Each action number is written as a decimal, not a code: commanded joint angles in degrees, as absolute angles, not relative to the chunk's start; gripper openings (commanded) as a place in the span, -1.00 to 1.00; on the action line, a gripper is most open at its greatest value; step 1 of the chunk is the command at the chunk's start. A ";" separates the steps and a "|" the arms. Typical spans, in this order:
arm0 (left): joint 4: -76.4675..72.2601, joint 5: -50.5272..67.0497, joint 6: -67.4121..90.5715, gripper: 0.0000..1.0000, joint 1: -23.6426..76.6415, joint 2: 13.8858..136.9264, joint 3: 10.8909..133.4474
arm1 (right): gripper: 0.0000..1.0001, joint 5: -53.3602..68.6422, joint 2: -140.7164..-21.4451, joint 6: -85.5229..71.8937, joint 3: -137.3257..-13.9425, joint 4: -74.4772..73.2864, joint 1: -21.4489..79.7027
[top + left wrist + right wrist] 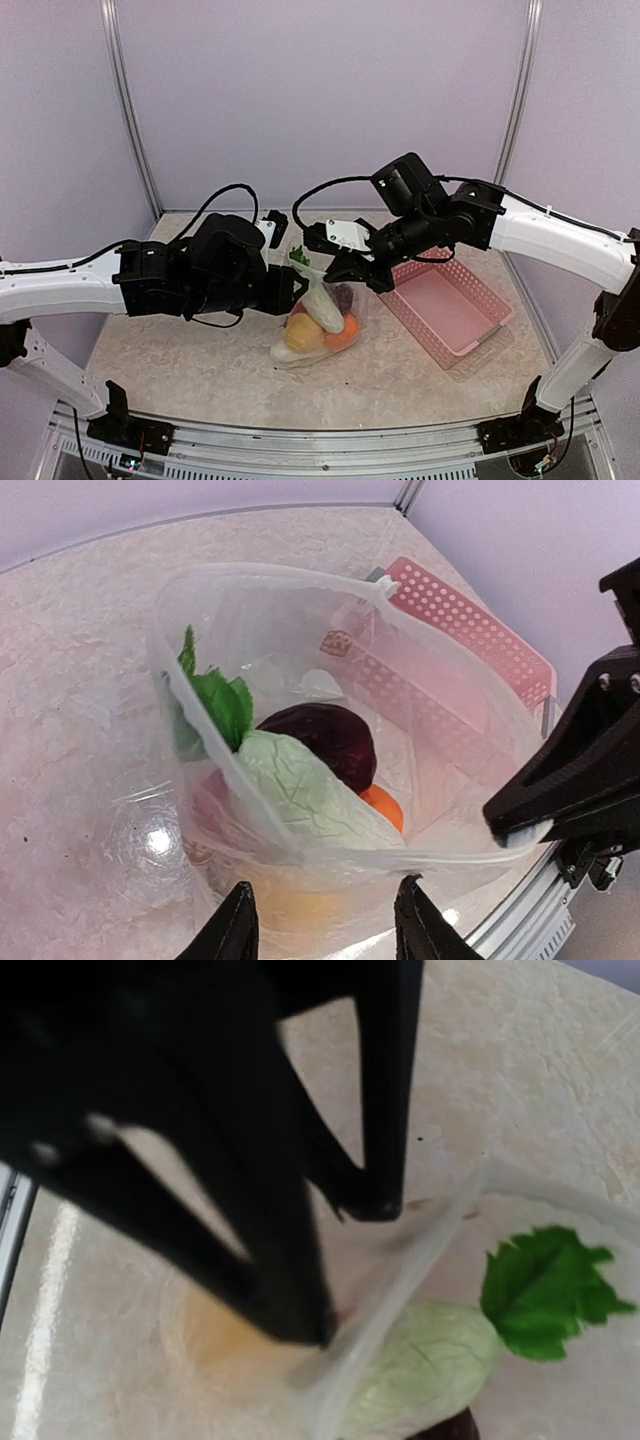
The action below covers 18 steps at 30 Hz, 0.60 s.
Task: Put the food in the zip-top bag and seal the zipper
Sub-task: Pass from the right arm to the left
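A clear floppy plastic bag sits about in the middle of the beige mottled table (170, 350), its mouth held wide open and turned up. The food is inside it: a green leaf (222, 702), a pale green cabbage-like piece (300, 790), a dark purple ball (330, 738), an orange piece (385, 805) and a yellowish piece (302, 333) at the bottom. The thin pale zipper strip (440, 856) goes around the mouth and is not pressed together.

The left gripper (290, 285) is at the left side of the bag. Its two fingers stand clearly apart, with the lower bag wall between them; I cannot tell if they press it. The right gripper (362, 275) is at the right side of the mouth. Its fingers are also apart, and one fingertip (312, 1328) touches the strip; whether the strip is pinched I cannot tell.

A pink perforated plastic basket (450, 305) stands near the right edge of the table, just beside the bag.
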<state>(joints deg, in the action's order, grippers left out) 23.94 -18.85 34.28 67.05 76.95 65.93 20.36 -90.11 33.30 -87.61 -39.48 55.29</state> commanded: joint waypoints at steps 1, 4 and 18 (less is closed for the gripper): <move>30.69 -29.26 39.61 -0.12 66.99 77.36 67.27 | -1.00 21.77 -89.50 32.34 -87.28 -38.83 55.81; 27.50 -30.94 38.66 0.20 67.07 75.42 64.28 | -1.00 22.74 -89.51 32.40 -87.49 -39.15 55.76; -2.89 -3.53 17.78 0.55 54.23 69.06 49.28 | -1.00 12.85 -94.46 30.90 -89.35 -35.56 55.89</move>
<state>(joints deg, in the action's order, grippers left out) 7.33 -15.51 22.46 60.45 70.65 52.66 17.78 -92.03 32.08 -87.61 -37.87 55.31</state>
